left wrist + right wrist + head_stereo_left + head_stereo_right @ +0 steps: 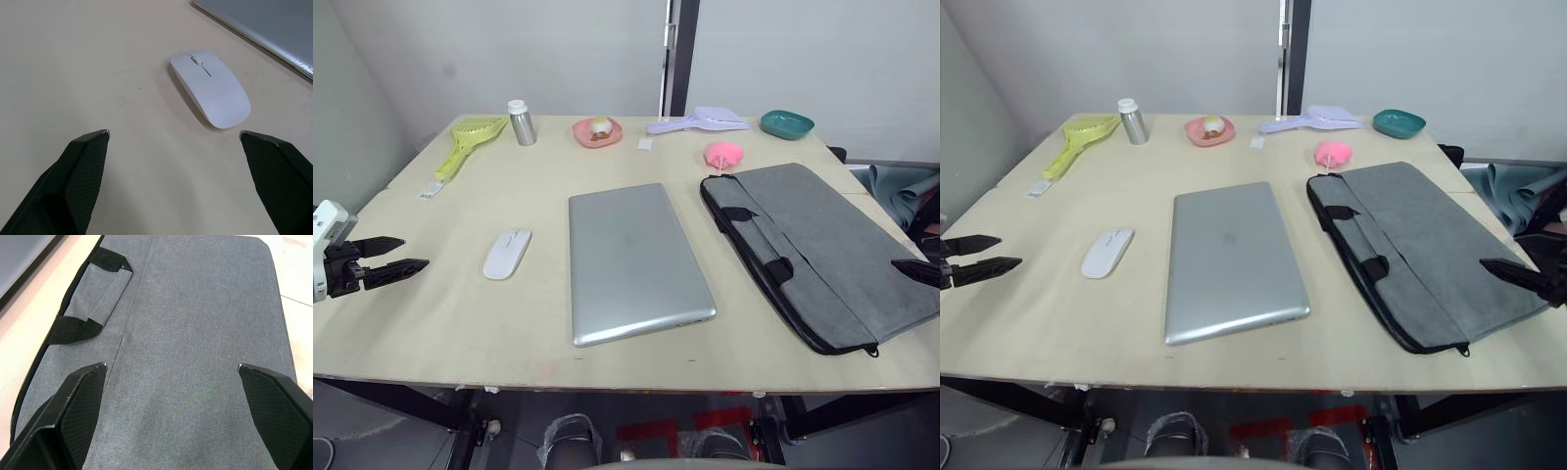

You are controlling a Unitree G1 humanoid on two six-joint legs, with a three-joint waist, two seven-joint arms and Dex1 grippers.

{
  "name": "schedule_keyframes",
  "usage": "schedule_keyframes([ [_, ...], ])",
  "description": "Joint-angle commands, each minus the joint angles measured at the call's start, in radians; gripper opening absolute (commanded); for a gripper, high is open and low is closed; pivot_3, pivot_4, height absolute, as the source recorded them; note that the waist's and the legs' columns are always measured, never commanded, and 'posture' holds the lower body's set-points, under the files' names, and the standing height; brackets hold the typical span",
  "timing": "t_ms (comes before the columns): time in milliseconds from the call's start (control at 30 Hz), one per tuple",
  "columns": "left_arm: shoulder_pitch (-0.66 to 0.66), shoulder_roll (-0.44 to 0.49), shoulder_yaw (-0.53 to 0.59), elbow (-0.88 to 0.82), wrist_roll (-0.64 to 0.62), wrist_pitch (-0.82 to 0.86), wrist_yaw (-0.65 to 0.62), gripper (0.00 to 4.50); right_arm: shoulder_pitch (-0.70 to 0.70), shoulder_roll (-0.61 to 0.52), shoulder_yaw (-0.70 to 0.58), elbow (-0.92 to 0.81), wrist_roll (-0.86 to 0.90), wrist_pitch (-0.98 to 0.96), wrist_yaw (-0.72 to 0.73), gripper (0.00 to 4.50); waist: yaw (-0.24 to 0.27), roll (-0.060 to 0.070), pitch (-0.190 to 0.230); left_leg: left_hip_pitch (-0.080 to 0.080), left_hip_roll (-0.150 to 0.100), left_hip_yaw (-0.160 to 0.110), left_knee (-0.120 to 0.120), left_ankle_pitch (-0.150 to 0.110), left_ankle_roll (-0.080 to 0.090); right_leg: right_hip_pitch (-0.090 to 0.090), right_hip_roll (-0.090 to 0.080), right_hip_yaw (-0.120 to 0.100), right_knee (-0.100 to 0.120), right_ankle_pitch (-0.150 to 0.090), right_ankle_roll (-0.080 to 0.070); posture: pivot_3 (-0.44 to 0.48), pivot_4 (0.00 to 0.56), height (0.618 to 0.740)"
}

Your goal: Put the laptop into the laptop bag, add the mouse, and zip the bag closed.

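Right, nothing is packed yet, and the wooden table (431,323) carries everything. Biggest piece: the laptop bag (832,250), flat on the right side with its strap handles turned toward the middle, presumably so its mouth faces the laptop (631,259), which lies closed just beside it, dead centre. Left of that sits the mouse (506,253), near but apart. Over the bag's near end hangs the right gripper (171,369), fingers spread wide with grey fabric between them, touching nothing I can confirm. The left gripper (173,134) faces the mouse, fingers well apart too, looking lined up for a grab. A pink plush toy (723,153) waits beyond the bag.
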Motion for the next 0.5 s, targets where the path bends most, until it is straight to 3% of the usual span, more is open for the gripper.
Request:
schedule_keyframes([
  [33, -0.017, 0.006, 0.018, 0.003, -0.002, -0.006, 0.019, 4.48, -0.006, 0.000, -0.025, -0.037, 0.009, -0.003, -0.004, 4.50, 0.000, 0.000, 0.000, 0.000, 0.000, 0.000, 0.000, 0.000, 0.000, 0.000, 0.000, 0.000, 0.000, 0.000, 0.000, 0.000, 0.150, 0.740],
  [267, 0.002, -0.022, -0.015, -0.065, 0.006, 0.006, 0.027, 4.48, -0.044, 0.026, 0.024, -0.046, 0.010, 0.003, -0.043, 4.50, 0.000, 0.000, 0.000, 0.000, 0.000, 0.000, 0.000, 0.000, 0.000, 0.000, 0.000, 0.000, 0.000, 0.000, 0.000, 0.000, 0.150, 0.740],
  [500, 0.057, -0.083, 0.032, -0.235, -0.063, 0.074, 0.058, 4.48, -0.066, 0.034, 0.042, -0.055, 0.021, 0.011, -0.052, 4.50, 0.001, 0.000, 0.000, 0.000, 0.000, 0.000, 0.000, 0.000, 0.000, 0.000, 0.000, 0.000, 0.000, 0.000, 0.000, 0.000, 0.150, 0.740],
])
